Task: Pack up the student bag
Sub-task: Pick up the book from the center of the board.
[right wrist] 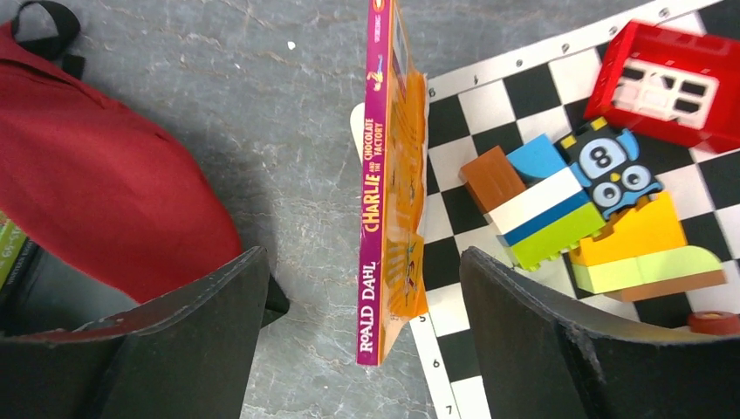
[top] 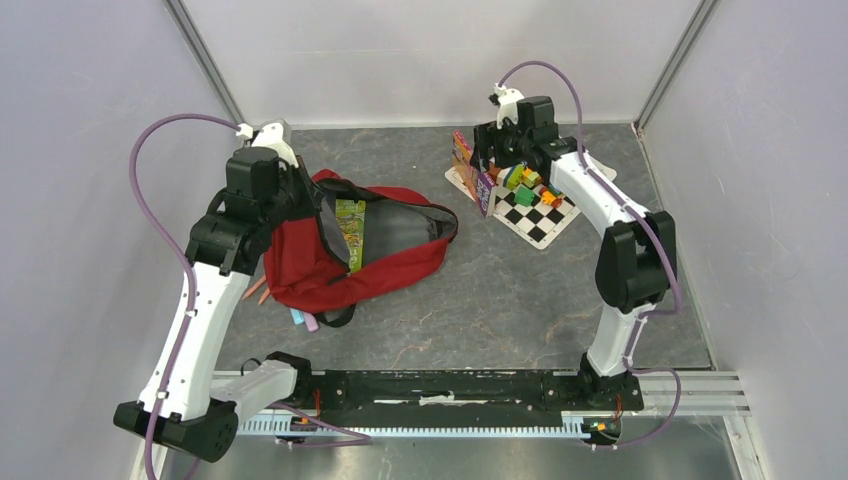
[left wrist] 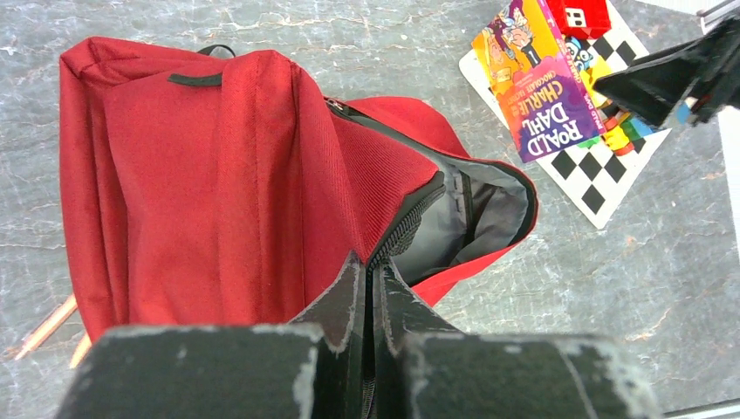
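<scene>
One student bag (top: 385, 262) lies open at nine o'clock on the bench (top: 520, 300), the left arm (top: 215, 290) with jaws pinching its zip edge, while the right arm (top: 620, 230) has jaws spread astride one book (right wrist: 377, 175) on edge at one o'clock.

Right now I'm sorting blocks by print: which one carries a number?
None that I can see; the blue owl-faced block, next to the red window block, shows only eyes.

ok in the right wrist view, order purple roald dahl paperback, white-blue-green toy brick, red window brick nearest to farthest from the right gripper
1. Purple Roald Dahl paperback: between the right gripper's fingers.
2. White-blue-green toy brick: beside it, image right.
3. Red window brick: top-right corner.
</scene>
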Motion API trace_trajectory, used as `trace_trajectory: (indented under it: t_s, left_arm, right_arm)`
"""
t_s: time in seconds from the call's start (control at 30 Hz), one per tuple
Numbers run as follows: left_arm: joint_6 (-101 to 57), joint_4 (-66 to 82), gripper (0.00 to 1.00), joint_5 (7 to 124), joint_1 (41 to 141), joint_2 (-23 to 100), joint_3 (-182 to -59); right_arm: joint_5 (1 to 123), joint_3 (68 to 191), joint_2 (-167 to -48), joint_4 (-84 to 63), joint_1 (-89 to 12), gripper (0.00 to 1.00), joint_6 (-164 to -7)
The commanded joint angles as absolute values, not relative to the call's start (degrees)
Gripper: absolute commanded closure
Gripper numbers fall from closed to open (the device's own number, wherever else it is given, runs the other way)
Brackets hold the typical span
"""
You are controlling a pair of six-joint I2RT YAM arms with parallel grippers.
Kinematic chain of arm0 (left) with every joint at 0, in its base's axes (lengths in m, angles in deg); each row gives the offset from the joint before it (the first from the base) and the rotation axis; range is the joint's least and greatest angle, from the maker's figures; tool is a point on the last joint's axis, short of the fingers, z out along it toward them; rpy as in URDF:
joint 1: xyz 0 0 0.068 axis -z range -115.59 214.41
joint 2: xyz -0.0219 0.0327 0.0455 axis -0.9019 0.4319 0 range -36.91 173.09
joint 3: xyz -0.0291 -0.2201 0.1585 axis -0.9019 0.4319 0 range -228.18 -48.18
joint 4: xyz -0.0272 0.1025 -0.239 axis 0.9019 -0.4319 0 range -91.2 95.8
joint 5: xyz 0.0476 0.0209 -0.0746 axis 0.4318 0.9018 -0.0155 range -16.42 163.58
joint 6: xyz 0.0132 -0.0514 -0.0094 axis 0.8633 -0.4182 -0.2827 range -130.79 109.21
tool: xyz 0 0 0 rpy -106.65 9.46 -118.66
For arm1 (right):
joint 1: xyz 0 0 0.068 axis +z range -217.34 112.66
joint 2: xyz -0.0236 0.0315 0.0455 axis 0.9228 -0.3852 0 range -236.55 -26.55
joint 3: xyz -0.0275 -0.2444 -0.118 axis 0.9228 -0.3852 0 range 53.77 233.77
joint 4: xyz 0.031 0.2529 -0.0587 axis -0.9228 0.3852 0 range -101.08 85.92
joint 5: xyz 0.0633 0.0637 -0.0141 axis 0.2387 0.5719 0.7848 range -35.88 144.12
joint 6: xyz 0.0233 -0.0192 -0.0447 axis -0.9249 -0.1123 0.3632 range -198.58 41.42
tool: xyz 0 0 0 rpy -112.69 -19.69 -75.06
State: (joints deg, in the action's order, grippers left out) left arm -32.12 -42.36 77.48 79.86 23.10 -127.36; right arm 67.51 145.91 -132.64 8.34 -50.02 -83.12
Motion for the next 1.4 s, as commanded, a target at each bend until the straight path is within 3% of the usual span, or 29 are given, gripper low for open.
trace_trajectory:
  t_s: [0.0,0.23,0.5,0.87,1.33,1.37]
  left_arm:
    - [-36.0,-35.8,0.98,76.2,79.5,21.4,-127.6]
    - [-36.7,-36.8,0.98,78.1,79.5,20.4,-127.6]
    - [-38.6,-37.5,0.98,78.1,79.5,20.5,-127.3]
    - [-36.8,-39.0,0.98,79.2,79.5,19.9,-127.9]
    - [-35.2,-43.1,0.98,79.5,79.5,19.4,-130.2]
    - [-35.0,-43.6,0.98,79.4,79.5,19.4,-130.5]
  right_arm:
    - [69.5,149.9,-136.1,7.8,-50.0,0.17,-84.0]
    - [69.9,153.1,-141.0,8.0,-49.6,0.27,-84.2]
    - [58.1,153.3,-141.8,8.5,-45.7,0.37,-79.3]
    - [52.1,150.8,-142.0,6.7,-44.0,0.48,-77.7]
    - [53.3,151.5,-144.1,7.3,-44.1,0.50,-77.5]
    - [53.8,151.7,-144.3,7.5,-44.0,0.54,-77.6]
